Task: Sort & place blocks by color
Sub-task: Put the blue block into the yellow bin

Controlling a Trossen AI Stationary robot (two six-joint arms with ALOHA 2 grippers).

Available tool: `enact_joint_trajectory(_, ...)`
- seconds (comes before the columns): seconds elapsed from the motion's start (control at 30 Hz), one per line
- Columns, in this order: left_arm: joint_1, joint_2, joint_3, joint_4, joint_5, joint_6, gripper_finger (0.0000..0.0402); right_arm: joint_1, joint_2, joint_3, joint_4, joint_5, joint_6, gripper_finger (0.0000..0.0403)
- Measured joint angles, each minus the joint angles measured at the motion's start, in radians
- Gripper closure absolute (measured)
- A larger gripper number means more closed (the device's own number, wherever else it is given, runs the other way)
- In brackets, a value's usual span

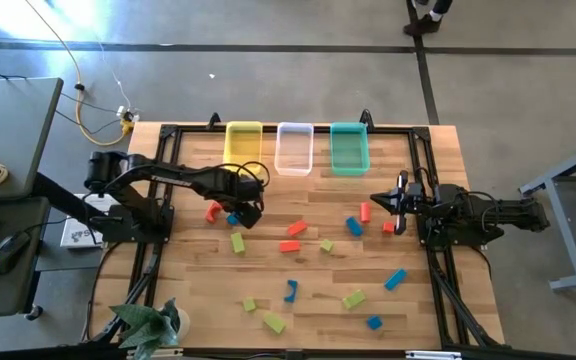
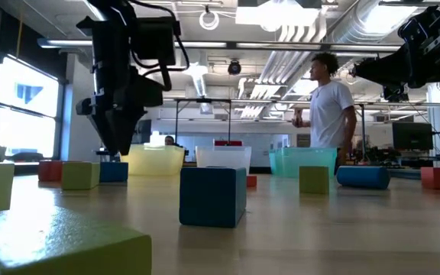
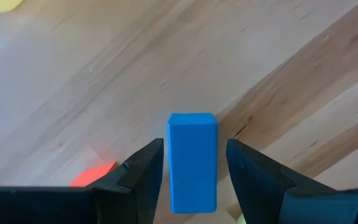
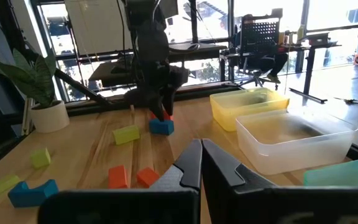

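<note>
L gripper (image 3: 194,163) open, fingers straddling blue block (image 3: 192,160) on table's left half, near yellow bin (image 1: 244,146); block's long axis runs along fingers. R gripper (image 4: 201,163) shut, idle at right

Three bins (image 1: 295,148) are sitting side by side along the bench's (image 1: 208,300) far edge. Blocks (image 1: 323,245) are lying scattered across the bench before them. Left hand (image 1: 247,214) is straddling one block (image 3: 192,160); right hand (image 1: 400,203) is hovering near the right edge.
</note>
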Motion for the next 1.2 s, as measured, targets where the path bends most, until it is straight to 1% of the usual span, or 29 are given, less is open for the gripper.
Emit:
enact_joint_trajectory(0.4, 0.000, 0.076, 0.000, 0.007, 0.001, 0.000, 0.0236, 0.000, 0.000, 0.000, 0.000, 0.000, 0.000, 0.0403)
enact_joint_trajectory(0.63, 0.001, 0.134, 0.000, 0.011, 0.031, 0.012, 0.0236, 0.000, 0.000, 0.000, 0.000, 0.000, 0.000, 0.0403)
enact_joint_trajectory(0.77, 0.001, 0.159, 0.003, 0.014, 0.042, 0.046, 0.0252, 0.000, 0.000, 0.000, 0.000, 0.000, 0.000, 0.0403)
enact_joint_trajectory(0.93, 0.001, 0.154, 0.003, 0.012, 0.041, 0.068, 0.0296, 0.000, 0.000, 0.000, 0.000, 0.000, 0.000, 0.0403)
enact_joint_trajectory(1.1, 0.002, 0.132, -0.001, 0.014, 0.045, 0.095, 0.0297, 0.000, 0.000, 0.000, 0.000, 0.000, 0.000, 0.0403)
enact_joint_trajectory(1.2, 0.002, 0.094, -0.002, 0.018, 0.050, 0.100, 0.0297, 0.000, 0.000, 0.000, 0.000, 0.000, 0.000, 0.0403)
